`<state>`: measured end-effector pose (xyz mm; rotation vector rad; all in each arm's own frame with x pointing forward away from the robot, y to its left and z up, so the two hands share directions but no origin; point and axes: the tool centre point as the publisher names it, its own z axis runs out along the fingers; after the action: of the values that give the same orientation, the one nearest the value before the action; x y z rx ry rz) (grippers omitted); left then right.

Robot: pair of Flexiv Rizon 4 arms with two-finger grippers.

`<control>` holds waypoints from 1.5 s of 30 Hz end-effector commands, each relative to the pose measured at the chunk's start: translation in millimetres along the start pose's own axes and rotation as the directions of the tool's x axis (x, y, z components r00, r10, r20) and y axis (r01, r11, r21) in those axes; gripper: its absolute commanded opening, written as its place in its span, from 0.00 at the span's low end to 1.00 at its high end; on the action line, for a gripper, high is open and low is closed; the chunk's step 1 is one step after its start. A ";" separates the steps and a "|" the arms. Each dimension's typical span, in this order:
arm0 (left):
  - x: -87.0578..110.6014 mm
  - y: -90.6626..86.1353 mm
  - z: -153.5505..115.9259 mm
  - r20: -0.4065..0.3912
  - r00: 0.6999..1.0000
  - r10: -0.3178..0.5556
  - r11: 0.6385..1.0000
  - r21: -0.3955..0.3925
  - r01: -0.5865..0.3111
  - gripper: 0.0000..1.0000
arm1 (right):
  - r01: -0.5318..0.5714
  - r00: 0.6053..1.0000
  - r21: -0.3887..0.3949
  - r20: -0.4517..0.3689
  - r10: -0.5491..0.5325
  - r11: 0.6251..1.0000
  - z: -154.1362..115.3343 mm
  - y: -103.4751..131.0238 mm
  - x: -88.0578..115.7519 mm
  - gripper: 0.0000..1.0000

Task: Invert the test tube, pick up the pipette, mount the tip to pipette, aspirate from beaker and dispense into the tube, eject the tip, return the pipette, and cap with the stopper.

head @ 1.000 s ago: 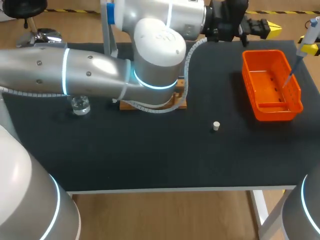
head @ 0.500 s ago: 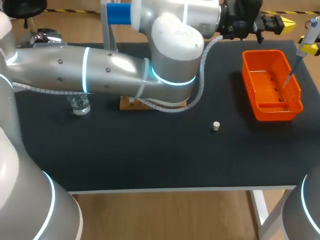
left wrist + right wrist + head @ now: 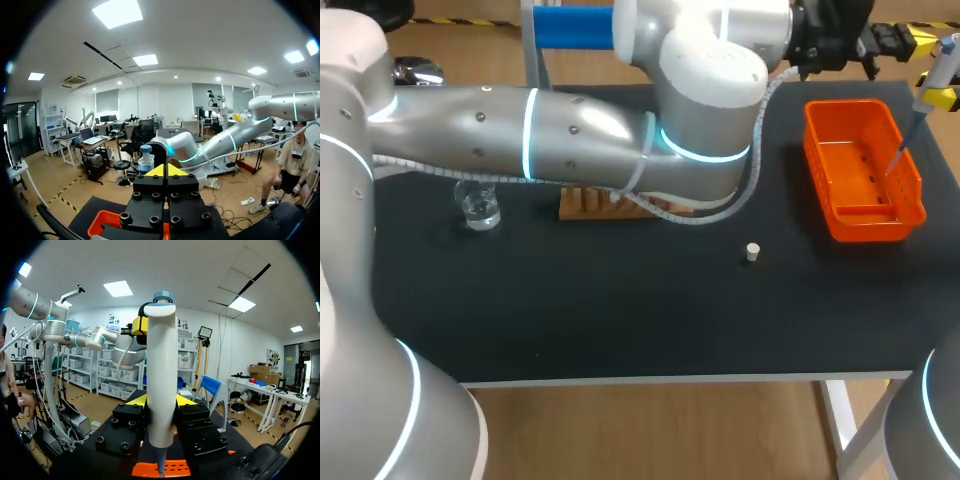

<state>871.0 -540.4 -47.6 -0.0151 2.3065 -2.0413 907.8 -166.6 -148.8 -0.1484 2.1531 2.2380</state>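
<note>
At the far right edge of the surface (image 3: 620, 310), the pipette (image 3: 161, 365) is held upright in the right end effector (image 3: 161, 402), whose two fingers are pressed against its white body from both sides. The thin tip (image 3: 908, 140) is mounted on the pipette and is pointed down into the orange tray (image 3: 868, 222), above the tray's right side; whether it touches the tray cannot be told. In the right wrist view the orange of the tray is seen directly under the pipette. The left arm (image 3: 570, 140) is stretched across the surface from the left side to the far right corner, and the left end effector (image 3: 167, 170) is found there, beyond the far end of the tray and close to the pipette. Its yellow tips (image 3: 160, 171) are brought together with nothing held between them. The small white stopper (image 3: 752, 251) is standing alone near the middle of the surface, well apart from the tray. The glass beaker (image 3: 478, 209) is placed at the left, and the wooden rack (image 3: 592, 203) is seen beside it, partly covered by the left arm. The test tube cannot be made out.
</note>
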 end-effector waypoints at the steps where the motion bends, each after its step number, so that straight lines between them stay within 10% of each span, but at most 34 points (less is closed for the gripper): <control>1: -5.2 3.0 21.6 0.009 1.000 0.000 0.995 0.099 -0.001 0.00 | 0.001 1.000 0.000 -0.006 -0.001 1.000 -2.0 -0.3 -1.2 0.00; 45: -31.6 8.7 49.8 0.025 1.000 -0.003 0.991 0.136 -0.001 0.00 | 0.001 1.000 0.000 -0.006 -0.001 1.000 -2.0 -0.3 -1.2 0.00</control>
<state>904.5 -582.0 -54.5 -0.0417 2.3323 -1.9933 907.6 -166.8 -149.8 -0.1479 2.1536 2.2373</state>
